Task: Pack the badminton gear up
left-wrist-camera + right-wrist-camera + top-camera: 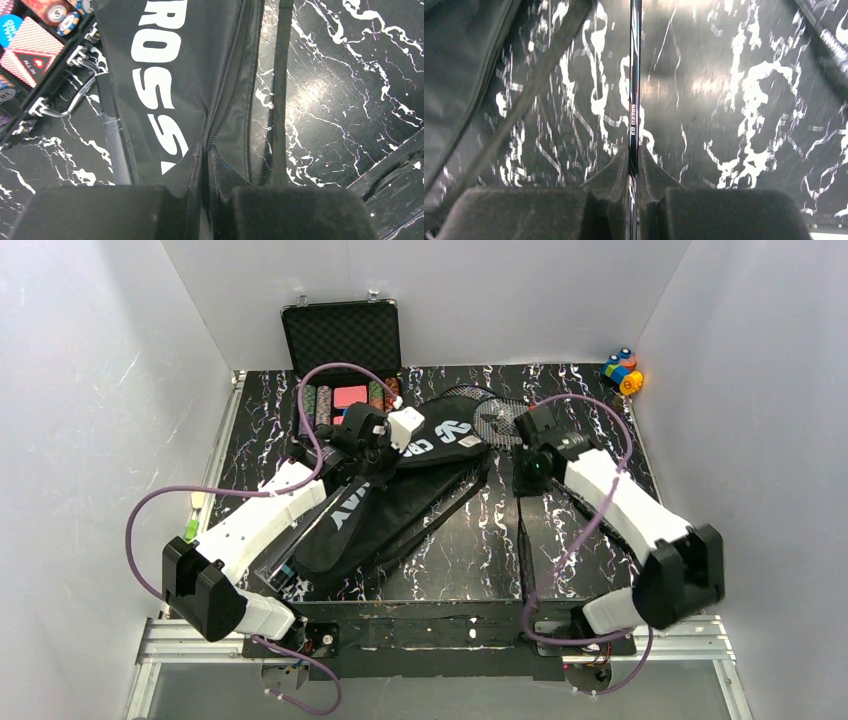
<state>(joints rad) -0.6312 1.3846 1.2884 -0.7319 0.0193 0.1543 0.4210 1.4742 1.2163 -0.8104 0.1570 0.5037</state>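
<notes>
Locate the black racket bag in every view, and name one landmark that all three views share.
Top external: bag at centre, slanting from lower left to upper right.
Left wrist: bag fills the upper middle, white lettering showing; left gripper pinches its zipper edge.
Right wrist: only dark fabric along the left edge, likely the bag.
Shared landmark: the black, white-veined table.

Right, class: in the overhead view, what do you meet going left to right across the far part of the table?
Poker case → racket head → toy blocks.
</notes>
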